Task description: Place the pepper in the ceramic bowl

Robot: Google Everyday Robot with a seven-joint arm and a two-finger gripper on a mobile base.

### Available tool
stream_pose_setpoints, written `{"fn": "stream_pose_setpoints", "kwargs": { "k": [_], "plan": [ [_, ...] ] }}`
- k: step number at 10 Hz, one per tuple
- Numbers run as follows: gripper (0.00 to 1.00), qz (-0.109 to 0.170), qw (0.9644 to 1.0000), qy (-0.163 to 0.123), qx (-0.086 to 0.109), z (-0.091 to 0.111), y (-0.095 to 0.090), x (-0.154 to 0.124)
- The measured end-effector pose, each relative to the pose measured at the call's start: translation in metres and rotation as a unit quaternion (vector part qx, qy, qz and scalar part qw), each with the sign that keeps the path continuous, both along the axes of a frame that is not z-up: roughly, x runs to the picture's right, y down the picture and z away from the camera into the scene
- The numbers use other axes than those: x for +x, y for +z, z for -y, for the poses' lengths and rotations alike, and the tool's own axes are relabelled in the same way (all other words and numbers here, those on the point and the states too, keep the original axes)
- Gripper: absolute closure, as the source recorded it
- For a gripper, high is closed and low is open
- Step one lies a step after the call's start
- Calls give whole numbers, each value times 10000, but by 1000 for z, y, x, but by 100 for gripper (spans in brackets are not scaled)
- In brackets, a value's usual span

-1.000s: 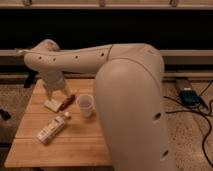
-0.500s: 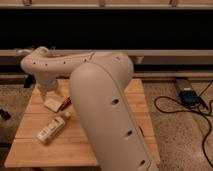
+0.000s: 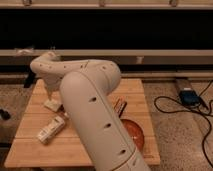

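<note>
The ceramic bowl (image 3: 134,133) is glossy orange-red and sits at the front right of the wooden table (image 3: 30,150). My arm hides its left part. The pepper does not show; my white arm covers the middle of the table. My gripper (image 3: 51,101) points down over the back left of the table, its tip well above the wood. It is far to the left of the bowl.
A dark flat bar-shaped packet (image 3: 119,106) lies behind the bowl. A white packet (image 3: 50,129) lies at the front left. A black cable and a box (image 3: 189,96) are on the floor to the right. A dark wall with rails runs behind the table.
My arm now fills less of the view and covers the table's middle, hiding the pepper and the cup. The bowl and the dark packet have come into sight. The gripper stays at the back left.
</note>
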State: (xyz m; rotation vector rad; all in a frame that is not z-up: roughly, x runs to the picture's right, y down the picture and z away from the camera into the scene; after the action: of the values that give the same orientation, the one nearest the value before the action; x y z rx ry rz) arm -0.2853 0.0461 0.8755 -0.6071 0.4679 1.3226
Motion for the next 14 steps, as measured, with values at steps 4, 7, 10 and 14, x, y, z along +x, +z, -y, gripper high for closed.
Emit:
{"fn": "stream_pose_setpoints", "kwargs": {
  "k": [4,7,10,14],
  "plan": [
    [35,-314,9992,122,-204,0,25,11],
    [35,-515,9977,262,-366,-9,38,27],
    [35,-599,9964,361,-471,-16,50,36],
    [35,-674,9952,502,-508,-16,64,42]
  ]
}}
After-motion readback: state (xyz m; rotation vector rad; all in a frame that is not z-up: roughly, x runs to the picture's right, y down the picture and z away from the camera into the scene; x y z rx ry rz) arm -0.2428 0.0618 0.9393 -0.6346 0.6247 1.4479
